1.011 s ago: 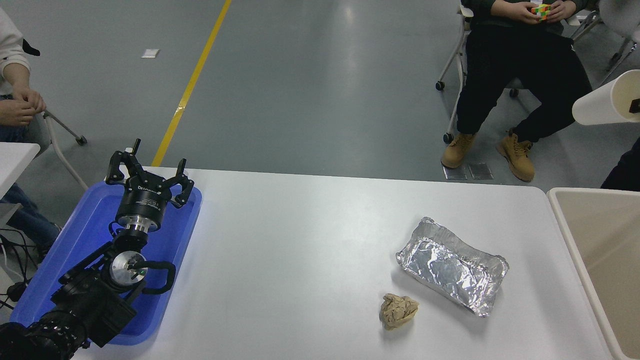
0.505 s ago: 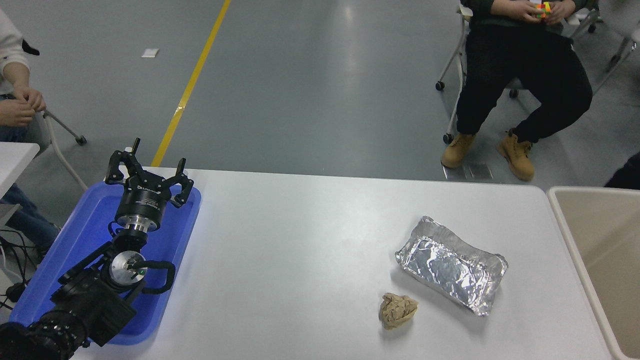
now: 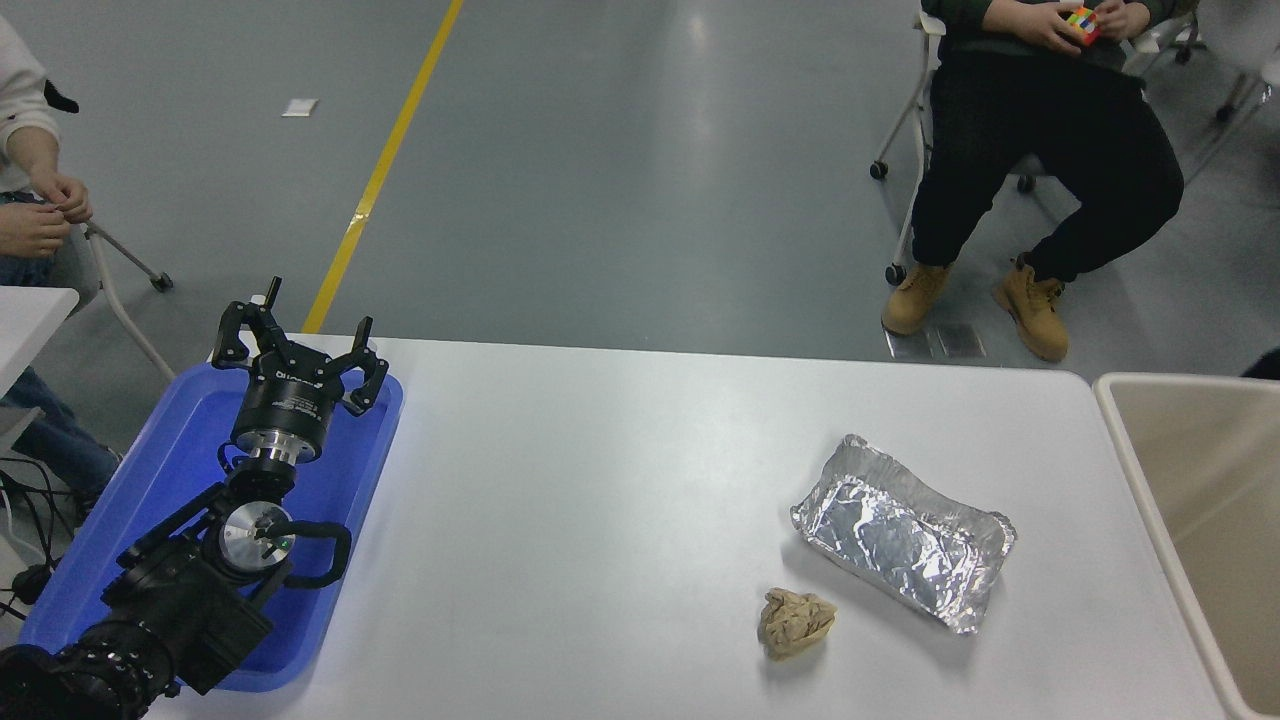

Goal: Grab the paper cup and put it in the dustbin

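Paper cup nowhere in sight on worktop (image 3: 620, 470); right gripper out of view too. Dustbin (image 3: 1120, 420) at right edge, nearer right arm's side. Left gripper (image 3: 298, 352) parked over blue tray (image 3: 130, 500) far left, fingers spread, empty.

Dustbin (image 3: 1130, 440) beige, pale rim, at table's right edge, partly cropped; seemingly empty inside.

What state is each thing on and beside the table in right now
Left gripper: open, parked over the blue tray.
Foil tray: crinkled, right way up, nothing in it.
Brown paper ball: crumpled, on the table.
Dustbin: open-topped, beside the table's right end.
Paper cup: not in view.
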